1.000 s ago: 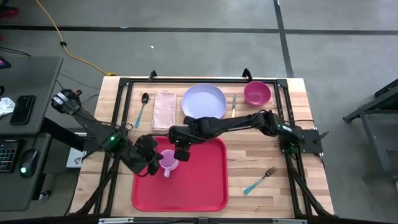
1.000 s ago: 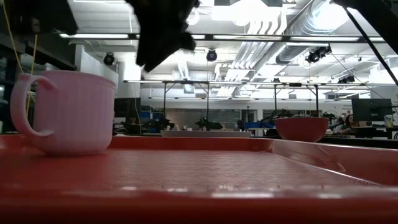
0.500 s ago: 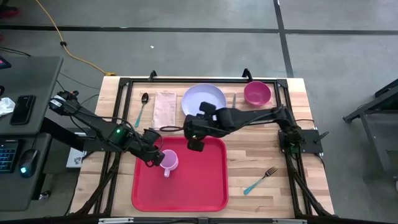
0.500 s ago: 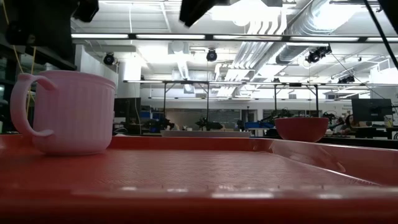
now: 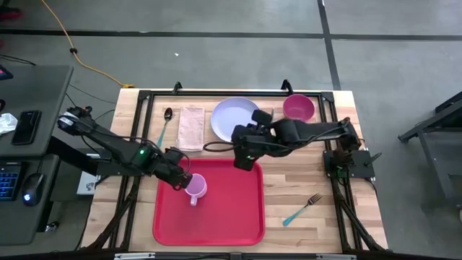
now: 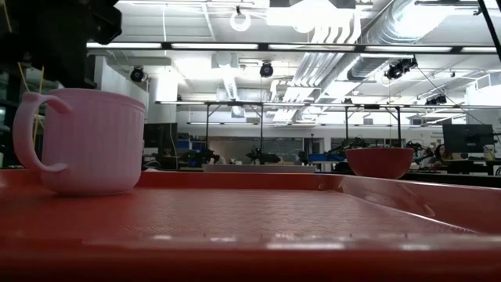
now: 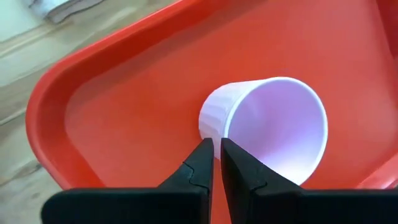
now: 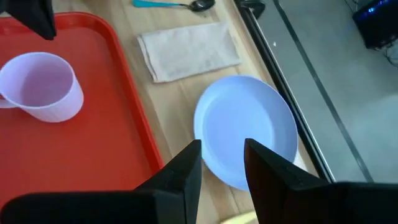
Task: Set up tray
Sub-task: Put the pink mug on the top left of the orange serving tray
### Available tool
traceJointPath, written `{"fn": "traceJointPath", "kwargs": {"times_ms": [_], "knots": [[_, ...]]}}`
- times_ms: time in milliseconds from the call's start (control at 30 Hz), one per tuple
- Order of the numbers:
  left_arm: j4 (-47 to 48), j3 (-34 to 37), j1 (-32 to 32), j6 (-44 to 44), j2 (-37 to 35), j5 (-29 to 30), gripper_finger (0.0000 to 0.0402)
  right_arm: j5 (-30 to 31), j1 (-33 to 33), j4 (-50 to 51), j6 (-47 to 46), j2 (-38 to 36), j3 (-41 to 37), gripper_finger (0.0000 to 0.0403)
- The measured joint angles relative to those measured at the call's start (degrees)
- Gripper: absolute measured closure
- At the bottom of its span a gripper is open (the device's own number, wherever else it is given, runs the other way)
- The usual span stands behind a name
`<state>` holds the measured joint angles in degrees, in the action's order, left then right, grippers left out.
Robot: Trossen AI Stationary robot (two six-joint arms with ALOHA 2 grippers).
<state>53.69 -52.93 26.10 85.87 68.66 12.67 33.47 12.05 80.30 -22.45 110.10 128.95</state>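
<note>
High view: tray [image 5: 231, 217] sits on the near middle of the wooden tabletop [image 5: 303, 180], long side running left to right, ready to be filled.
Cup: pink cup [image 5: 195, 187] stands upright in the tray's far left corner area, handle pointing toward the front; nothing else is on the tray yet.
Left end effector: left end effector [image 5: 180, 180] is just beside the cup, over the tray's left edge; in its wrist view the fingers are pressed nearly together with only a sliver of gap, empty, the tips right by the cup wall but gripping nothing.
Right end effector: right end effector [image 5: 244, 160] hangs over the tray's far edge, near the plate; fingers spread a little and empty, looking down on the plate, so my read is the plate comes next.
Plate: pale blue plate [image 5: 237, 118] lies flat behind the tray, off it.
Napkin: folded napkin [image 5: 191, 127] lies left of the plate, with a spoon [image 5: 164, 124] left of that.
Bowl: pink bowl [image 5: 298, 107] sits at the far right of the tabletop.
Fork: fork [image 5: 302, 208] with teal handle lies right of the tray, well apart.
Progress: early, one item placed, several waiting outside.
</note>
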Motion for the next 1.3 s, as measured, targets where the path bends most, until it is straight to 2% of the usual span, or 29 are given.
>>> {"fn": "traceJointPath", "kwargs": {"times_ms": [433, 1067, 1167, 1300], "knots": [[-2.1, 0.0, -0.2, 0.1, -0.3, -1.9, 0.0339, 1.1, 0.0, 4.9, -0.7, -0.7, -0.5, 0.0304], [-3.0, 0.0, -0.2, -0.6, -0.3, -3.4, 0.0337, 1.6, 0.0, 5.6, -0.6, -0.7, -0.5, 0.0304], [-2.8, 0.0, -0.2, -0.7, -0.3, -2.6, 0.0318, 1.6, 0.0, 5.7, -0.5, -0.7, -0.5, 0.0304], [-2.5, 0.0, -0.2, -0.7, -0.3, -2.1, 0.0269, 1.5, 0.0, 5.7, -0.5, -0.7, -0.5, 0.0304]]}}
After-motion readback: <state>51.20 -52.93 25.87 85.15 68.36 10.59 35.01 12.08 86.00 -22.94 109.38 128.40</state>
